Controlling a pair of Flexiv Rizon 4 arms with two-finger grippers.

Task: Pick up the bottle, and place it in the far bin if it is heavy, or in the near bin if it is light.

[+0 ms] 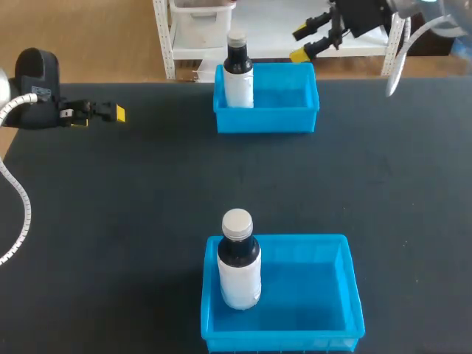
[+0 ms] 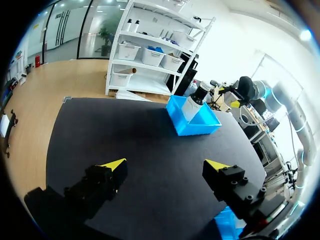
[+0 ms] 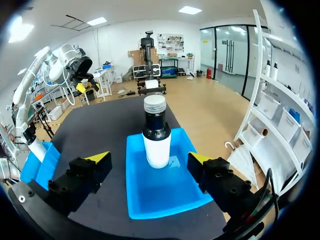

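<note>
Left gripper (image 2: 166, 165): at the table's left side, low over the top and pointing toward the middle. Its fingers are spread wide with nothing between them, only bare surface beneath.
Table (image 1: 133, 199): black top.
Near bin (image 1: 354, 295): blue, at the table's near edge around the middle. One corner of it shows beside the left gripper in the left wrist view.
Near bottle (image 1: 238, 262): stands upright in the left part of the near bin, close to its left wall. It has a white body, a dark shoulder and a pale cap. No gripper touches it.
Far bin (image 1: 295, 122): blue, at the far edge, straight beyond the near bin and well apart from it.
Far bottle (image 1: 238, 70): stands upright in the left end of the far bin. It looks the same as the near bottle, white below, dark above, with a pale cap.
Right gripper (image 1: 300, 43): raised just past the far bin's right back corner, beyond the table's far edge. Its fingers are wide apart and hold nothing. In its wrist view the far bin and the far bottle lie ahead of it, and the bottle is clear of both fingers.
</note>
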